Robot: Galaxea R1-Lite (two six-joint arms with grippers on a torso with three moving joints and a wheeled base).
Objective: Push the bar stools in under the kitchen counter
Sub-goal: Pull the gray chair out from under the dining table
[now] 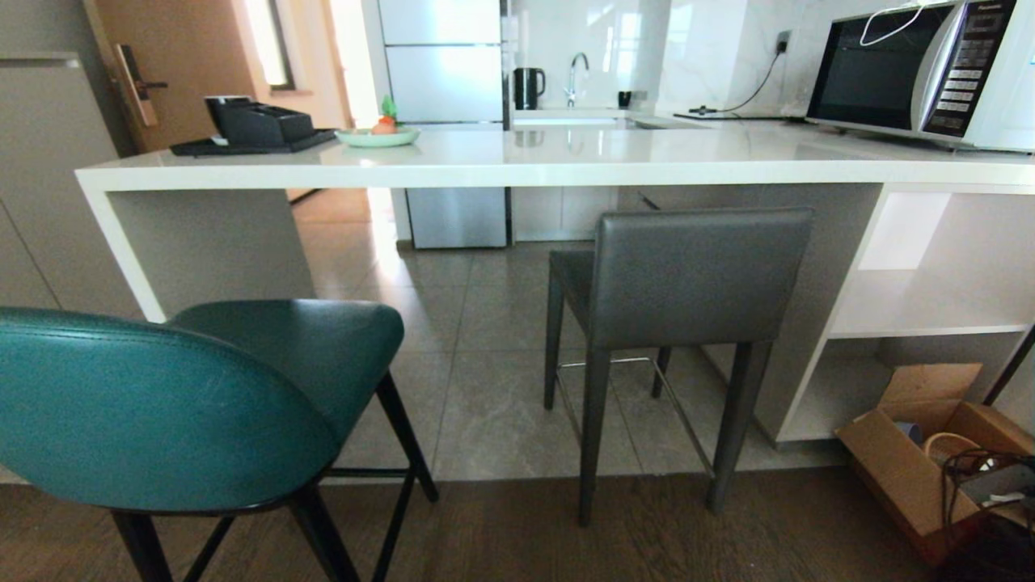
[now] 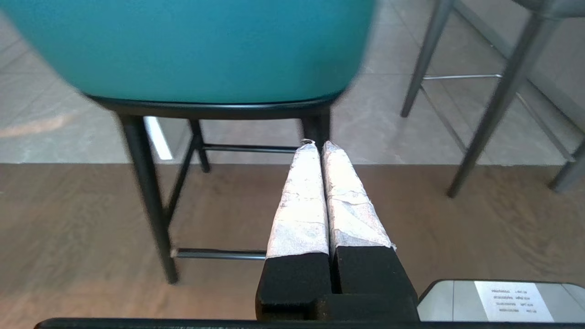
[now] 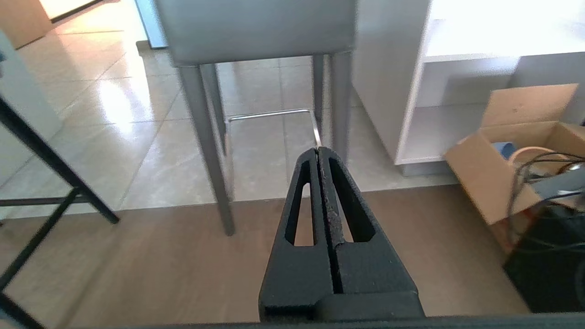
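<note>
The teal bar stool (image 1: 170, 404) with thin black legs stands close at the near left, well out from the white kitchen counter (image 1: 517, 162). The grey bar stool (image 1: 687, 279) stands further in at the centre right, its seat partly beneath the counter edge. Neither arm appears in the head view. My left gripper (image 2: 319, 145) is shut and empty, low behind the teal stool (image 2: 196, 50), short of its rear leg. My right gripper (image 3: 317, 151) is shut and empty, hanging low behind the grey stool (image 3: 256, 27).
An open cardboard box (image 1: 930, 453) with cables sits on the floor at the right beside white shelving (image 1: 914, 323). On the counter stand a microwave (image 1: 922, 69), a black tray (image 1: 251, 133) and a green plate (image 1: 377, 137). The floor changes from wood to tile beneath the stools.
</note>
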